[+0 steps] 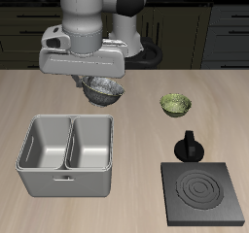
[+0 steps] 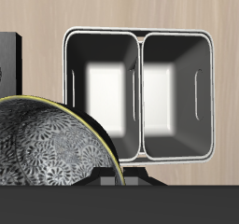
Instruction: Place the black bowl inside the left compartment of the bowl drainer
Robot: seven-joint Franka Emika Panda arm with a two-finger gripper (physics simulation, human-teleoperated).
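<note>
The black bowl [image 1: 101, 89], dark outside with a speckled silvery inside, hangs tilted in the air just behind the bowl drainer [image 1: 66, 179]. My gripper [image 1: 90, 79] is shut on the bowl's rim. In the wrist view the black bowl [image 2: 47, 144] fills the near field below my gripper [image 2: 112, 179]. Beyond it lies the light-grey bowl drainer [image 2: 140, 97], and both of its deep compartments are empty.
An olive-green bowl [image 1: 175, 104] sits on the table beside the held bowl. A small black stove knob [image 1: 189, 146] stands nearer the front, with a flat black stove plate [image 1: 204, 193] in front of it. The plate's corner [image 2: 7, 60] shows beside the drainer.
</note>
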